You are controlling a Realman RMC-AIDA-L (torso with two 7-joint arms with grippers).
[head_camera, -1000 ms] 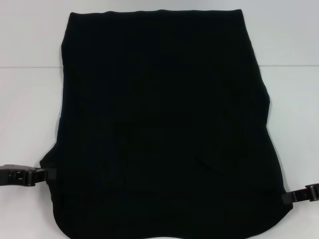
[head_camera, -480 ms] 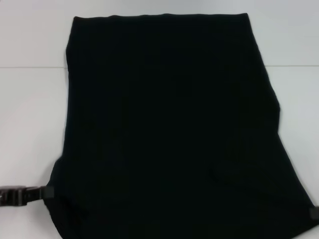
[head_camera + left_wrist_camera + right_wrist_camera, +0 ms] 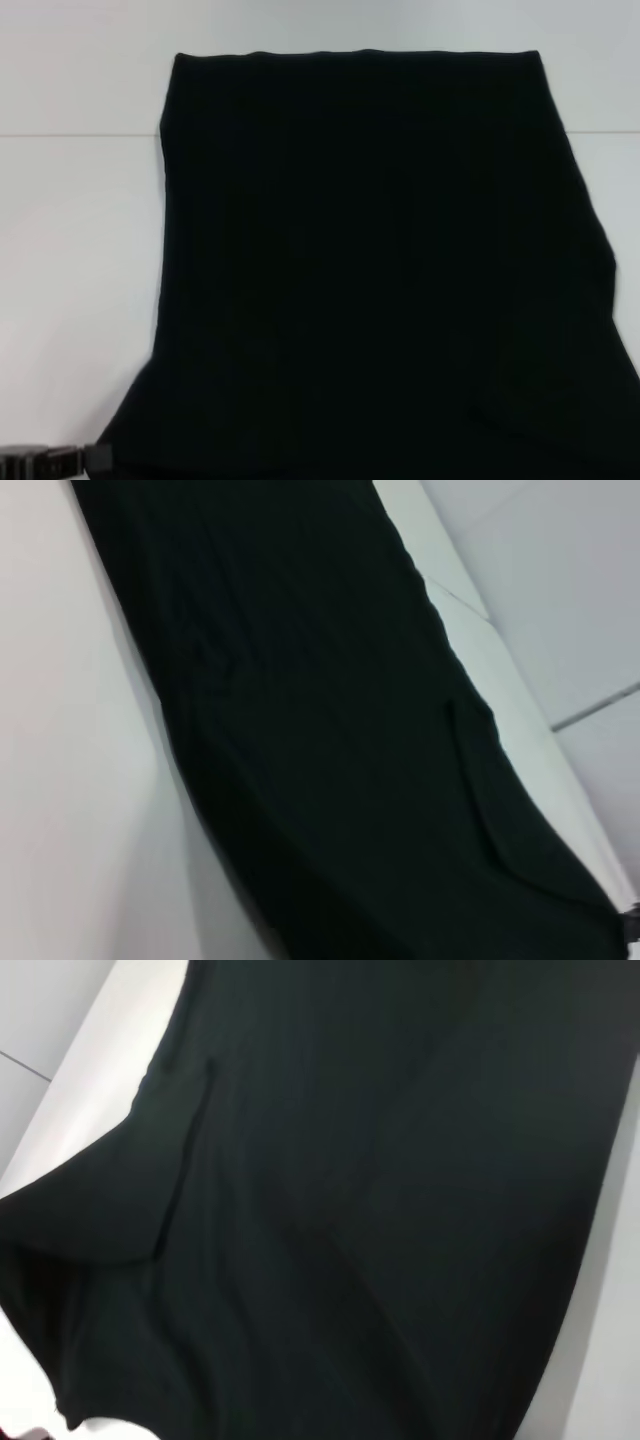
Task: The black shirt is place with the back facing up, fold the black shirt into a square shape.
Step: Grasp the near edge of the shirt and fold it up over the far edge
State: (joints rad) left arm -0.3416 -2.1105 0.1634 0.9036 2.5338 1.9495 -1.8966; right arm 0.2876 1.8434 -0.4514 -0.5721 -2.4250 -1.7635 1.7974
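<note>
The white, smooth desk (image 3: 70, 300) is seen across the whole head view, with a thin seam line running across it at the far side. Most of it is covered by the large plain matte black shirt (image 3: 370, 270), which is spread over the middle and right of the scene. The shirt's far edge is laid straight and flat on the desk, while its near part widens toward both near corners and runs out of the picture at the near and right borders. In the left wrist view the black shirt (image 3: 330, 740) is shown as a long dark sheet with a curved seam or fold line near one edge, the desk (image 3: 70, 780) being bare beside it. In the right wrist view the black shirt (image 3: 350, 1210) is seen with a raised, overlapping fold along one side and soft creases across its middle.

The left pincer (image 3: 90, 460), black and hard-jointed, is found at the near left corner of the head view, touching the shirt's near left corner; its tip is met by the cloth, but whether the cloth is pinched cannot be told. The right pincer is only just shown, at the right edge of the left wrist view.
</note>
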